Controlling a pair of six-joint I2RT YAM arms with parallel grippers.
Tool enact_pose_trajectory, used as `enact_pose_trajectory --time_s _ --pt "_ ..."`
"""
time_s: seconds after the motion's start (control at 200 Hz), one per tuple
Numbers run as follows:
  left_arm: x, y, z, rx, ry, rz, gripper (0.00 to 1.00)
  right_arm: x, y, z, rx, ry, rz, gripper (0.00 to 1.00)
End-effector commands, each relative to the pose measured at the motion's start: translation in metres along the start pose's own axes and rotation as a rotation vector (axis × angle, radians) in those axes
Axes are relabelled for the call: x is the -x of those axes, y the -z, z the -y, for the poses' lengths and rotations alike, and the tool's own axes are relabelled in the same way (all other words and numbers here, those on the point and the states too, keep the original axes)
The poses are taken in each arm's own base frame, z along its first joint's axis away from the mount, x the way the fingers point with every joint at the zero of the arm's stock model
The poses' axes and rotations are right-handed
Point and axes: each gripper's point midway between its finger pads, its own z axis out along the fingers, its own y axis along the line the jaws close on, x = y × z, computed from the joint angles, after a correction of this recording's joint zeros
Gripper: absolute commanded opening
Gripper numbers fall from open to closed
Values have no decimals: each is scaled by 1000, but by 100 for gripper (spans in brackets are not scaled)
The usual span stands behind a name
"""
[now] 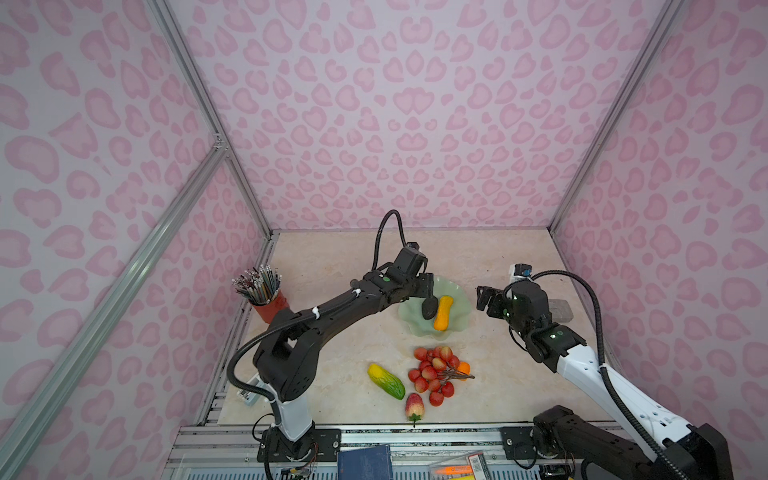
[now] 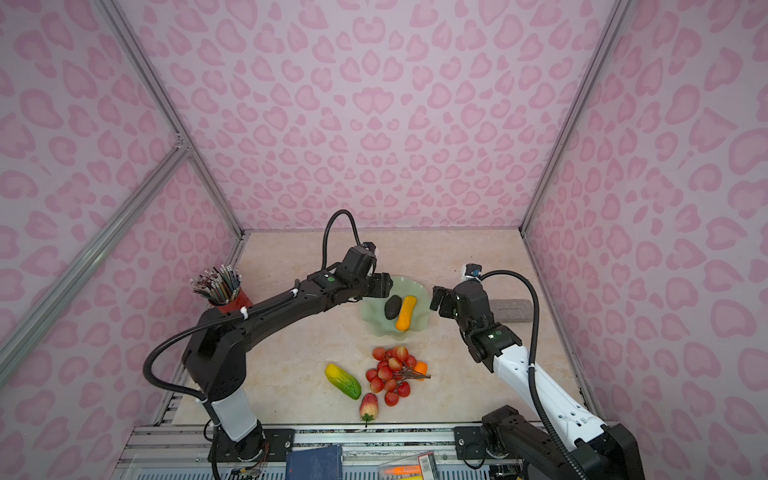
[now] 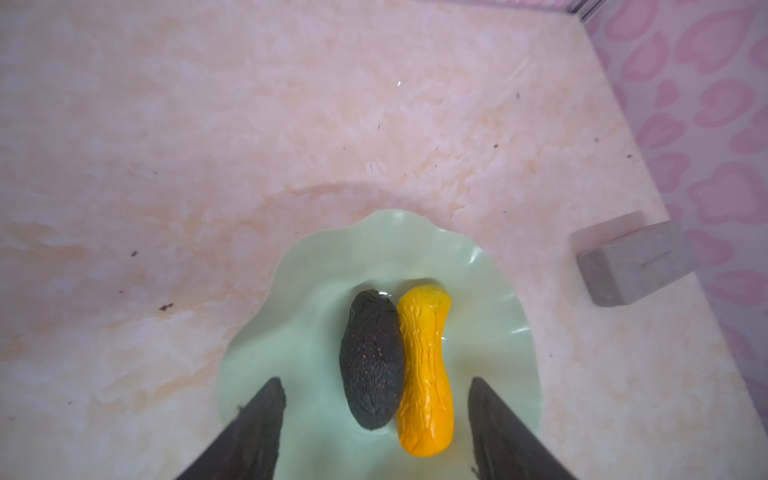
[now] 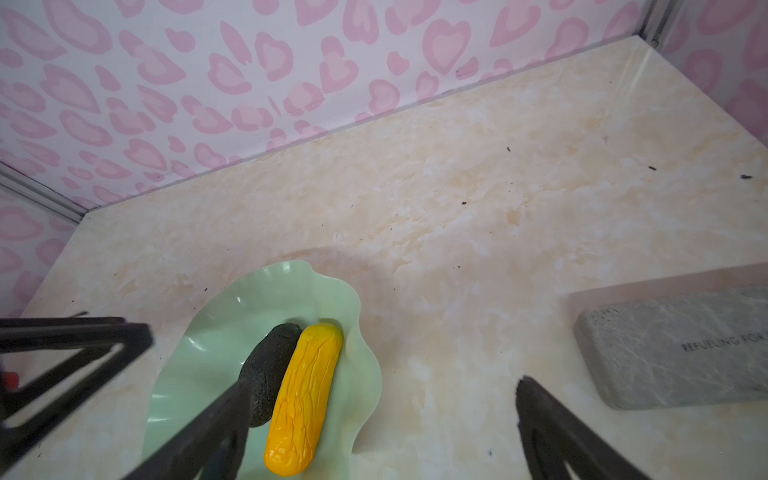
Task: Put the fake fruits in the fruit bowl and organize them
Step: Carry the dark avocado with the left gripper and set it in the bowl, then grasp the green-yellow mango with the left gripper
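The pale green fruit bowl (image 1: 457,291) (image 2: 417,286) (image 3: 299,291) (image 4: 216,332) holds a dark avocado (image 1: 429,308) (image 3: 372,357) and an orange-yellow gourd (image 1: 443,312) (image 3: 424,370) side by side. My left gripper (image 1: 428,286) (image 3: 376,381) hangs open just over them, gripping nothing. My right gripper (image 1: 482,297) (image 4: 384,382) is open and empty beside the bowl's right rim. On the table in front lie a ribbed yellow-green fruit (image 1: 386,381), a strawberry (image 1: 414,407), a red berry cluster (image 1: 432,372) and a small orange ball (image 1: 463,368).
A red cup of pencils (image 1: 270,305) stands at the left edge under the left arm. A grey block (image 1: 561,309) (image 4: 681,349) lies by the right wall behind the right arm. A blue book (image 1: 365,461) rests on the front rail.
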Motion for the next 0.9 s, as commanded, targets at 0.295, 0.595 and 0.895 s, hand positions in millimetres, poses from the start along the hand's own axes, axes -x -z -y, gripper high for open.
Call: enact_pose_trajectory --time_s 0.295,0.595,0.895 --pt "-108 116 -91 122 290 22 76 -7 -21 -5 -8 52 -51 98" --pt "-203 125 -109 145 418 -127 81 -12 -36 -14 4 76 -117 98" --pt "-229 98 -82 131 372 -246 90 -17 -35 -13 10 73 -129 98"
